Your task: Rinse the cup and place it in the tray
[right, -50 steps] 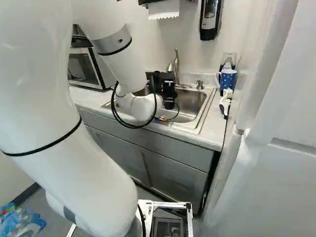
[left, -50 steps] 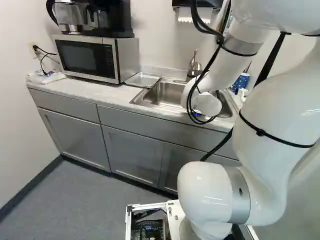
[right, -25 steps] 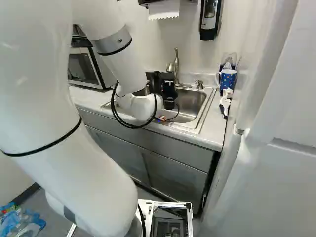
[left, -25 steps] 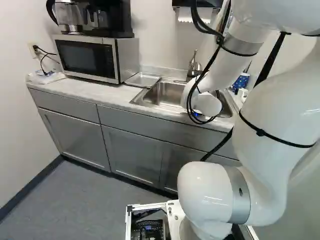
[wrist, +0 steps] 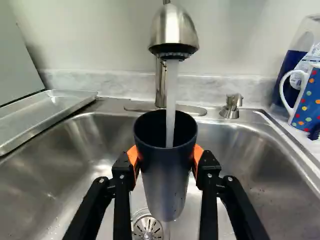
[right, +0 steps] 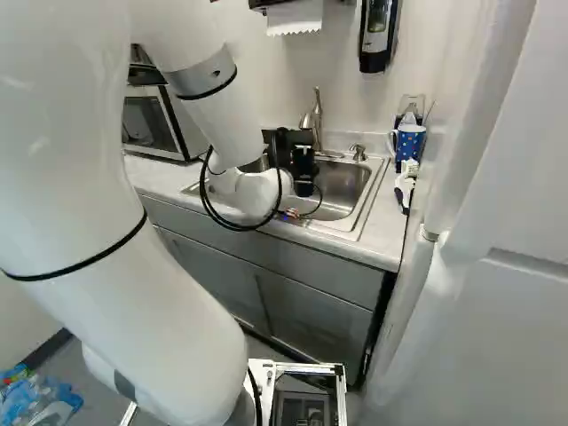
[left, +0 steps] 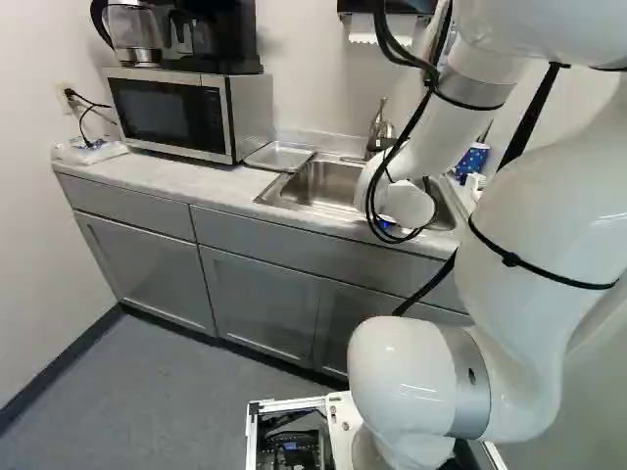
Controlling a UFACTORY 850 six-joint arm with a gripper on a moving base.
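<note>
Dark blue outside and black within, the cup [wrist: 164,180] is over the sink [wrist: 252,150], grasped by the gripper [wrist: 166,156] with an orange pad [wrist: 134,158] against either side. That hold seems chosen to leave the mouth free for the stream of water [wrist: 171,100] falling into it from the faucet [wrist: 173,32]. The basin underneath, with its drain [wrist: 148,229], can catch any spill, so this looks like the rinsing step.

The mouth points up towards the spout and the base down into the basin; the long axis runs close to vertical, across the line of the fingers, though a slight lean cannot be ruled out.

In the right base view, the black gripper body is just above the middle of the frame. The tray [left: 279,156] lies on the counter beside the sink, above centre in the left base view, probably set near for a short carry. Emptying the cup first would likely need a tilt.
</note>
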